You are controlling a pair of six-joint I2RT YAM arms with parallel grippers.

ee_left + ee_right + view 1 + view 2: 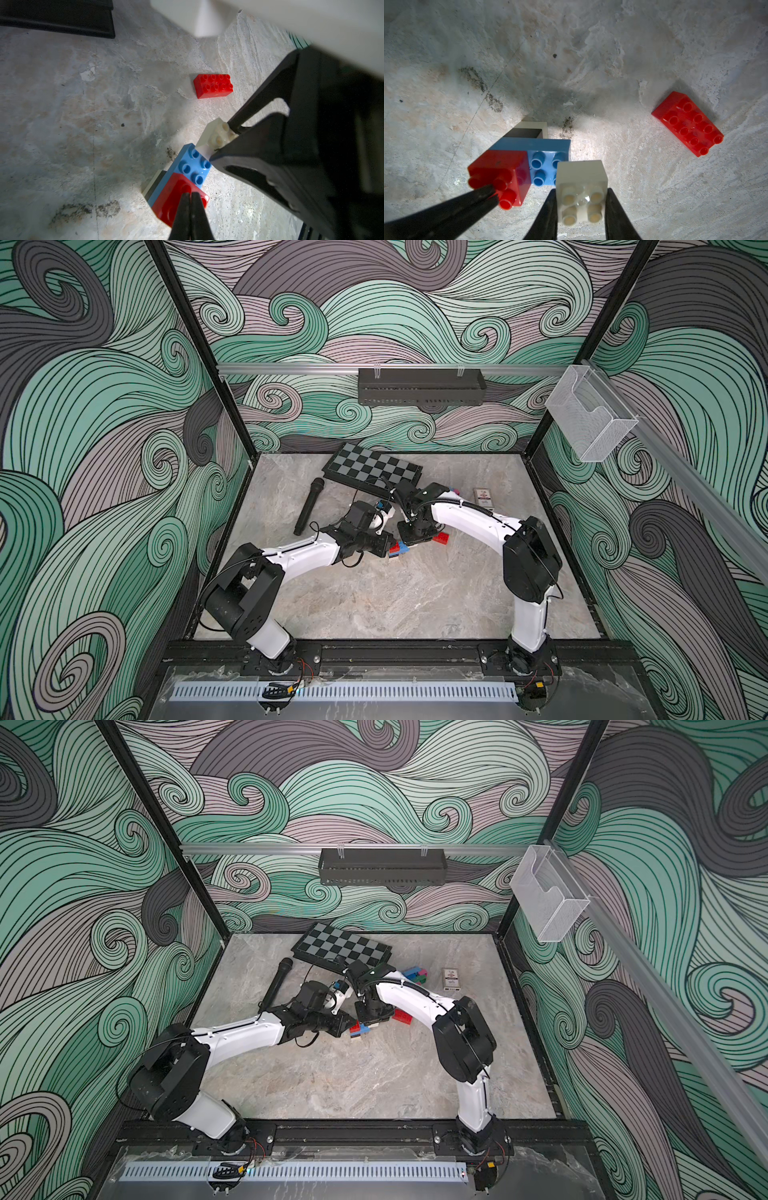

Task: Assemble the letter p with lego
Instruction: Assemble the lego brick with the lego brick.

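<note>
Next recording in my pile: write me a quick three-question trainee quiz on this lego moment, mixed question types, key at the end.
1. True or false: the right gripper is shut on the cream brick.
2. Fill in: the red oblong brick lies ___ from the blue brick.
3. The shut left gripper has its tips on: A) the cream brick; B) the red oblong brick; C) the red square brick.
Key: 1 true; 2 apart; 3 C.

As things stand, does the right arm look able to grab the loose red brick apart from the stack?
Probably not yet: the right tool is shut on the cream brick. The loose red brick lies uncovered nearby.
</note>
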